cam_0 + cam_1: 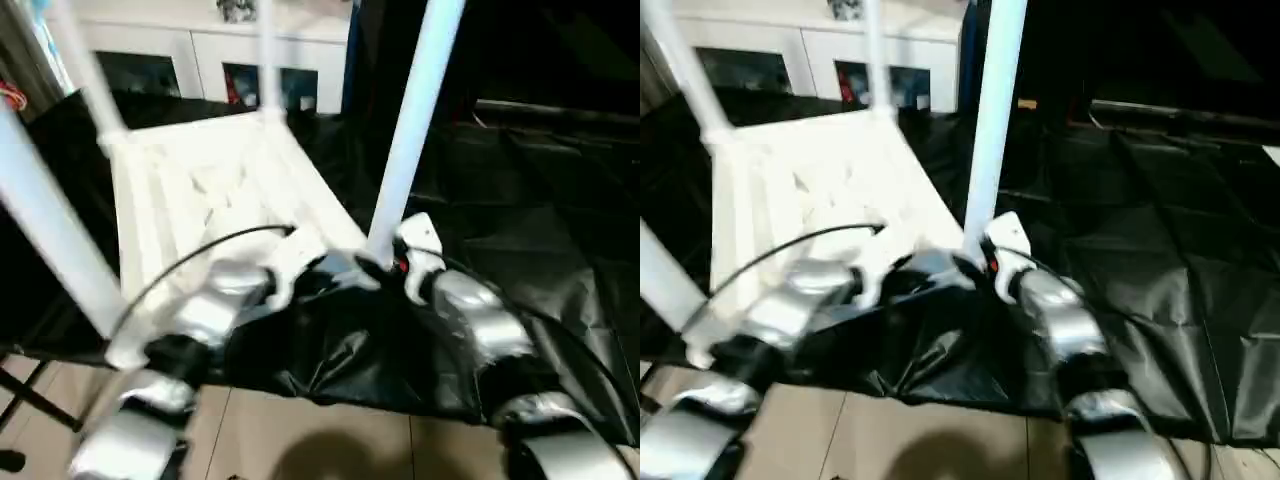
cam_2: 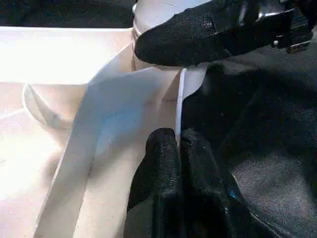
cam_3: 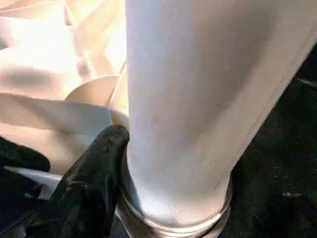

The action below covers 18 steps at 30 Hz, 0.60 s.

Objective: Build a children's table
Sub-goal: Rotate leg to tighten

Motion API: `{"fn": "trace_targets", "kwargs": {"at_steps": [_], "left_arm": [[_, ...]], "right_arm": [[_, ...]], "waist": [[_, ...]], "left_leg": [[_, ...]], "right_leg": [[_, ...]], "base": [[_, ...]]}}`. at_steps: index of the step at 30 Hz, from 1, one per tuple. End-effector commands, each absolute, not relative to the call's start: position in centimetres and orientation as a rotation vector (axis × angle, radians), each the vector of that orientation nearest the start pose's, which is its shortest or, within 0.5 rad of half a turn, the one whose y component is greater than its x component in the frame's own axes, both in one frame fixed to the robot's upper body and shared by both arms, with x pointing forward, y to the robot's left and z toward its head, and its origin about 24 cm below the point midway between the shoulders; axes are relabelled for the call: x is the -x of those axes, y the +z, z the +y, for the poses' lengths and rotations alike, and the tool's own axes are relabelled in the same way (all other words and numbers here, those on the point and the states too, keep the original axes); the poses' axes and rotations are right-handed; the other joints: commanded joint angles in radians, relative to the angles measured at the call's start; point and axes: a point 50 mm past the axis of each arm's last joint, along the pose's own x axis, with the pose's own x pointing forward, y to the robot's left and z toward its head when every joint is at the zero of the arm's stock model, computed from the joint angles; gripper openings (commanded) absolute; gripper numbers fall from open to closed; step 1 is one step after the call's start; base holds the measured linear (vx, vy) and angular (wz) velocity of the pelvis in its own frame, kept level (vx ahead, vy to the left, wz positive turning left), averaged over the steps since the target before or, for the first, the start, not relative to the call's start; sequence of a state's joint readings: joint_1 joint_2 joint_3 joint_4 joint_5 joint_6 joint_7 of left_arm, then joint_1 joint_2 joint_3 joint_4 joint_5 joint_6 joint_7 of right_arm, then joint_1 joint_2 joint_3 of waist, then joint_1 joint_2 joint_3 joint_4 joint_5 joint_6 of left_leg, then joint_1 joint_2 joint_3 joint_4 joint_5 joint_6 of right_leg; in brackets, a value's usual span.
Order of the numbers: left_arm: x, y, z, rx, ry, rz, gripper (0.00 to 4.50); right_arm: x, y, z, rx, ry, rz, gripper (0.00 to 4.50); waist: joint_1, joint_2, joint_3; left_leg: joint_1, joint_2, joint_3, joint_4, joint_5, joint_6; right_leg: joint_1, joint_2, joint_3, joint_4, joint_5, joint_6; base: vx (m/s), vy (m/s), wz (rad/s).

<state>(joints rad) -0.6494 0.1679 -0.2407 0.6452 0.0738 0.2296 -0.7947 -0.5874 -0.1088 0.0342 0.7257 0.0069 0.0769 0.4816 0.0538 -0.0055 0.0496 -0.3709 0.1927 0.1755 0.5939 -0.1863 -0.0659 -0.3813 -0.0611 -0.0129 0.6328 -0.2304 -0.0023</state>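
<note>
The upturned tabletop (image 1: 215, 195) lies on the black-draped counter (image 1: 520, 250), no writing legible, its near rim pinched by the closed left tool (image 2: 178, 144), whose 2 o'clock neighbour, the right tool (image 1: 385, 268), clasps the near-right leg (image 1: 415, 120).

Tabletop (image 1: 210, 190) being viewed forward-down by head cameras; near right leg (image 3: 198, 99) base being shared, close-up, by wrist cameras.

Tabletop (image 1: 210, 190): white plastic, smooth, ribbed underside. Legs (image 1: 415, 120): white smooth tubes, slight sheen. Cloth (image 1: 520, 250), at 3 o'clock from the tabletop: black, glossy, wrinkled. Forearms (image 1: 480, 325): silver, shiny metal look. Gripper fingers (image 2: 163, 168): black, matt, finely grainy.
</note>
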Motion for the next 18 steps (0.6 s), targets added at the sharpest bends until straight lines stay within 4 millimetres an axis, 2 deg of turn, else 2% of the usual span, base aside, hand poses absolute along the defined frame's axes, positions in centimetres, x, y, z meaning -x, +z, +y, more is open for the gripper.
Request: {"fn": "trace_targets", "kwargs": {"at_steps": [1,5,7,8,10,15,16,18], "left_arm": [[-34.2,5.5,7.2,-0.286,-0.938,0.344,0.00],[-33.6,5.6,7.7,-0.305,-1.022,0.335,0.00],[-33.2,5.8,8.3,-0.316,-1.080,0.327,0.00],[-32.7,6.0,9.2,-0.333,-1.140,0.319,0.00],[-32.5,6.0,9.4,-0.338,-1.156,0.319,0.00],[-32.0,6.4,10.4,-0.355,-1.215,0.322,0.00],[-31.6,6.6,10.9,-0.364,-1.248,0.335,0.00],[-31.3,6.6,11.2,-0.370,-1.268,0.343,0.00]], "right_arm": [[-33.1,3.6,-6.2,0.047,0.816,0.244,3.38],[-33.2,4.0,-7.7,0.050,0.851,0.240,3.77],[-33.1,4.3,-8.8,0.102,0.892,0.230,3.91],[-32.9,4.8,-10.2,0.157,0.961,0.223,3.91],[-32.8,5.0,-10.6,0.172,0.990,0.222,3.91],[-32.1,5.5,-11.8,0.215,1.120,0.247,3.91],[-31.7,5.6,-12.4,0.234,1.193,0.269,3.91],[-31.7,5.8,-12.7,0.238,1.215,0.280,3.91]], "waist": [[0.001,-0.008,-0.060],[0.001,-0.007,-0.060],[-0.001,-0.011,-0.061],[0.001,-0.011,-0.062],[-0.001,-0.010,-0.063],[0.001,-0.009,-0.062],[0.000,-0.011,-0.063],[0.003,-0.010,-0.066]], "left_leg": [[0.010,0.030,-0.006,-0.068,-0.119,0.034],[0.010,0.032,-0.007,-0.068,-0.125,0.050],[0.007,0.031,-0.006,-0.065,-0.109,0.062],[0.005,0.033,-0.008,-0.065,-0.088,0.074],[0.004,0.033,-0.005,-0.061,-0.077,0.092],[0.009,0.037,-0.004,-0.062,-0.089,0.093],[0.008,0.037,-0.003,-0.060,-0.084,0.098],[0.008,0.038,-0.003,-0.057,-0.063,0.110]], "right_leg": [[0.040,-0.067,0.031,-0.075,0.007,-0.235],[0.041,-0.067,0.030,-0.075,0.018,-0.244],[0.044,-0.066,0.030,-0.072,0.045,-0.248],[0.048,-0.067,0.028,-0.068,0.075,-0.250],[0.044,-0.064,0.029,-0.063,0.127,-0.258],[0.042,-0.062,0.027,-0.064,0.104,-0.276],[0.042,-0.062,0.027,-0.062,0.117,-0.278],[0.043,-0.062,0.027,-0.056,0.148,-0.281]], "base": [[0.000,0.000,0.00],[0.000,0.000,0.00],[0.000,0.000,0.00],[0.000,0.000,0.00],[0.000,0.000,0.00],[0.000,0.000,0.00],[0.000,0.000,0.00],[0.000,0.000,0.00]]}}
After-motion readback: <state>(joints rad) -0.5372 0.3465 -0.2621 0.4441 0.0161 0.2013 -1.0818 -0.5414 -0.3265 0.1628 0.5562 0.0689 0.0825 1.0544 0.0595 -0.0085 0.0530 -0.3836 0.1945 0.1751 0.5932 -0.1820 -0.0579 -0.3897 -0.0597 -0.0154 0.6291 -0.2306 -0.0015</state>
